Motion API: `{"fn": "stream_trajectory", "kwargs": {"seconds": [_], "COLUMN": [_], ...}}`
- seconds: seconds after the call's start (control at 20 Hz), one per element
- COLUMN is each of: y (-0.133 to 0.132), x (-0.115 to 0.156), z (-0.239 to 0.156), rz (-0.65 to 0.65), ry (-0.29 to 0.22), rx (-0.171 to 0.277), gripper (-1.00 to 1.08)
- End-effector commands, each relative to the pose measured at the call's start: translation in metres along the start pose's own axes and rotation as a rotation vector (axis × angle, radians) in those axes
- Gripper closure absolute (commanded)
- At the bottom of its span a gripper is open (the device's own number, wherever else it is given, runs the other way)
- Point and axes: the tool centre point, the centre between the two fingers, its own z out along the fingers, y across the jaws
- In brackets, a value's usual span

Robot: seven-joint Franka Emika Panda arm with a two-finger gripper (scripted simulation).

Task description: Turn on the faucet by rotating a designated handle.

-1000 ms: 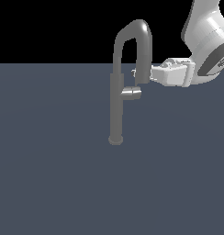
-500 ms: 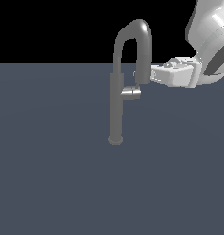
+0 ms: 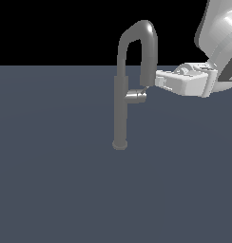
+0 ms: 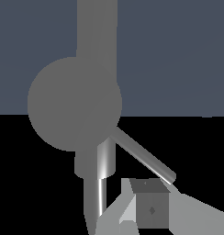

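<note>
The faucet (image 3: 120,114) is standing upright on the dark blue-grey desk (image 3: 51,190), its small round base sitting roughly mid-desk, well away from every edge that shows. Its arched spout is curving over toward the exterior view's right and dropping back down. The handle (image 3: 136,97), a short shiny stub, is sticking out sideways from the stem, just under the spout's downturned end.

The white arm is reaching in from the exterior view's right, and its pincer (image 3: 158,81) is pointing toward the spout's downturned end, its tip sitting just beside that end and a little above the handle. Whether it is touching the metal, I cannot tell from here.

Over on the wrist view, the faucet (image 4: 96,69) is filling the picture close up, with a slim shiny rod running off at a slant toward one pale finger (image 4: 150,209) of the pincer. Both fingers are showing, but I cannot tell whether the pincer is spread or closed.
</note>
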Motion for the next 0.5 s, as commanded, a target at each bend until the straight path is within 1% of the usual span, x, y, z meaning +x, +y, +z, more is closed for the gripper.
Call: {"fn": "stream_trajectory", "kwargs": {"seconds": [0.0, 0.25, 0.3, 0.35, 0.45], "y": [0.006, 0.023, 0.023, 0.014, 0.017], "x": [0.009, 0.033, 0.033, 0.016, 0.03], "z": [0.0, 0.0, 0.0, 0.0, 0.0], "rz": [0.006, 0.017, 0.017, -0.012, -0.003], "ry": [-0.002, -0.007, -0.007, 0.002, -0.001], "rx": [0.0, -0.001, -0.001, -0.004, -0.003], "gripper": [1.08, 1.08, 1.08, 1.08, 1.08]}}
